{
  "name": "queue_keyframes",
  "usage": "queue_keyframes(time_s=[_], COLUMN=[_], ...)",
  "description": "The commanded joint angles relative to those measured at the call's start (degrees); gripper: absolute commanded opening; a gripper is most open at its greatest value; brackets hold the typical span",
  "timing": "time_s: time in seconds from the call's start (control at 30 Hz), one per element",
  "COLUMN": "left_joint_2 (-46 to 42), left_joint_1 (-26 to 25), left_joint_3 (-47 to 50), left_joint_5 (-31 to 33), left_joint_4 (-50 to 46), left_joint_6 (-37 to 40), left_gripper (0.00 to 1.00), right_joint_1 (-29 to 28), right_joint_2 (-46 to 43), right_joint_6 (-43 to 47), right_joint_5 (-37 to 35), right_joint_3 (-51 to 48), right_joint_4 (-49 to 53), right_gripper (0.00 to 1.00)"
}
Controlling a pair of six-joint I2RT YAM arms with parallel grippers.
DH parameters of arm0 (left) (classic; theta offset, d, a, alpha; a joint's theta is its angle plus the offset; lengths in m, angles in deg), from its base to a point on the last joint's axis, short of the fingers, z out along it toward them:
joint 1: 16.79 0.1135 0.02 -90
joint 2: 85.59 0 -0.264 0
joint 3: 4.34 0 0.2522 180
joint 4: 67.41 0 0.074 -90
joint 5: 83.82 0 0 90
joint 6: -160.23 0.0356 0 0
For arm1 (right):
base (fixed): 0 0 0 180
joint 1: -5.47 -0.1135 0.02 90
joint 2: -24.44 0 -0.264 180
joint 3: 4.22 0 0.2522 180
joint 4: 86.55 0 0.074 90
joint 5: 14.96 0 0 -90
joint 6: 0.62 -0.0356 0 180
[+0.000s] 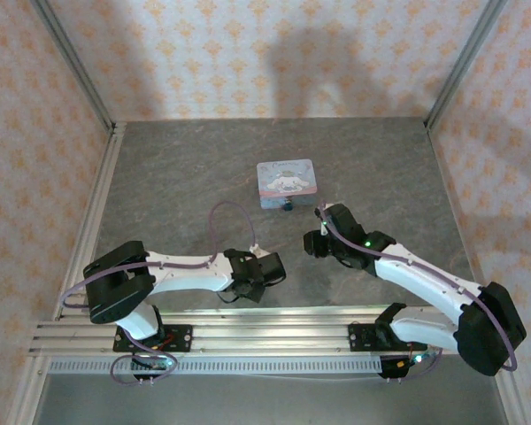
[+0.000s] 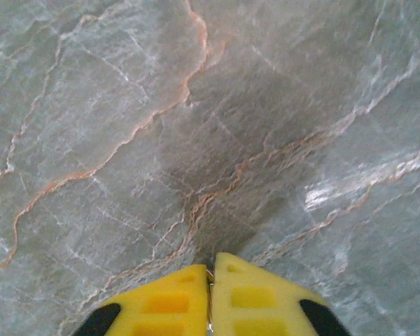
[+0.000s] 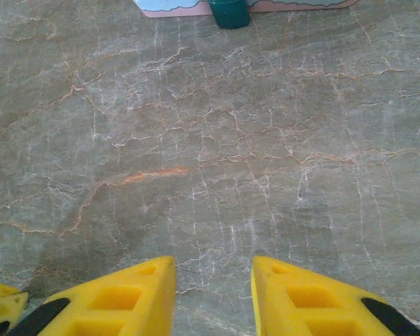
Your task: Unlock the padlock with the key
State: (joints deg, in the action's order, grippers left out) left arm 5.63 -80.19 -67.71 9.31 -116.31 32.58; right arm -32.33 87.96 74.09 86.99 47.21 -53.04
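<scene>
The padlock [image 1: 287,206], tiny and blue, hangs from the clasp on the near side of the pale-blue tin [image 1: 286,181]. In the right wrist view the padlock [image 3: 229,12] sits at the top edge, far ahead of my open right gripper [image 3: 213,269], which has bare table between its fingers. My right gripper [image 1: 311,243] hovers a short way to the near right of the padlock. My left gripper [image 1: 274,268] is low over the table, to the near left. In its wrist view the left gripper [image 2: 211,262] is shut, with a thin pale sliver, the key [image 2: 210,274], pinched in the seam.
The grey marbled tabletop [image 1: 186,177] is walled by patterned panels on three sides, with metal rails [image 1: 248,323] at the near edge. The left gripper's yellow fingers [image 3: 3,304] show at the bottom-left corner of the right wrist view, so the two grippers are close.
</scene>
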Motion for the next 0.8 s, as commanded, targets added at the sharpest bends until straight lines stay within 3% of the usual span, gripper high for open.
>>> queue_keyframes(time_s=[0.0,0.13,0.23,0.47,0.6,0.77], left_joint_2=[-0.52,-3.68,-8.42,-19.27,-21.06,-21.75], left_joint_1=[-0.24,1.71,5.91,16.46,19.33,19.98], left_joint_3=[-0.98,-4.32,-6.08,-7.33,-9.44,-12.45], left_joint_5=[1.47,0.95,-2.24,-15.99,-20.06,-20.51], left_joint_4=[-2.39,-3.10,-1.40,8.37,9.28,7.97], left_joint_6=[2.20,6.47,9.49,10.15,9.17,5.59], left_gripper=[0.00,0.00,0.00,0.00,0.00,0.00], right_joint_1=[1.08,4.46,6.18,5.92,2.95,-2.35], right_joint_2=[-2.23,-4.70,-7.81,-13.65,-14.83,-12.67], right_joint_6=[-1.78,-4.20,-5.09,-2.96,1.33,8.79], right_joint_5=[-0.63,4.70,9.49,18.04,17.14,14.87], right_joint_3=[-0.49,-1.20,-2.95,-7.70,-8.49,-8.39], right_joint_4=[0.51,-1.73,-5.47,-15.96,-20.86,-26.70], right_gripper=[0.35,0.35,0.35,0.44,0.46,0.47])
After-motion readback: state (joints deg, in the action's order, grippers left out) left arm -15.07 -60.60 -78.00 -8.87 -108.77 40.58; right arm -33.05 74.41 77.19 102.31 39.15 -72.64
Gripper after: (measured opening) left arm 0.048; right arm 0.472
